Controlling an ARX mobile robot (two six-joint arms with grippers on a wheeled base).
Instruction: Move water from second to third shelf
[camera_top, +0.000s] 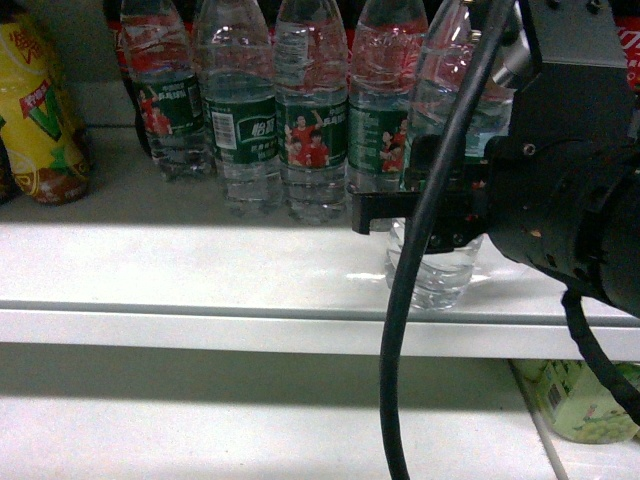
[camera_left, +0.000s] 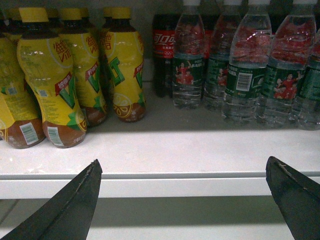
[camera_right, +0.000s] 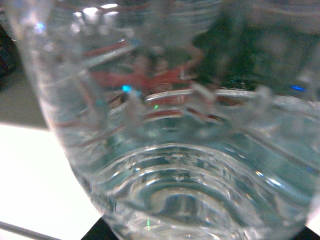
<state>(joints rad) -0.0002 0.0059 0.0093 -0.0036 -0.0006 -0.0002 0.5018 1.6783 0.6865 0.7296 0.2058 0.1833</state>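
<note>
The water bottle (camera_top: 436, 272), clear and ribbed with a green label, is at the front edge of the white shelf (camera_top: 200, 270), ahead of the row behind it. My right gripper (camera_top: 420, 212) has its black fingers round the bottle's middle and is shut on it. Whether the base rests on the shelf or hangs just above it, I cannot tell. In the right wrist view the same bottle (camera_right: 170, 150) fills the frame, with its ribs and red-shirted label blurred. My left gripper (camera_left: 183, 167) is open and empty, in front of the shelf edge (camera_left: 175, 186).
Several more water bottles (camera_top: 312, 120) stand in a row at the back. Yellow juice bottles (camera_top: 40, 120) are on the left, with a cola bottle (camera_left: 162, 50) between. A black cable (camera_top: 400, 340) hangs before the shelf. A green package (camera_top: 585, 400) is on the lower shelf.
</note>
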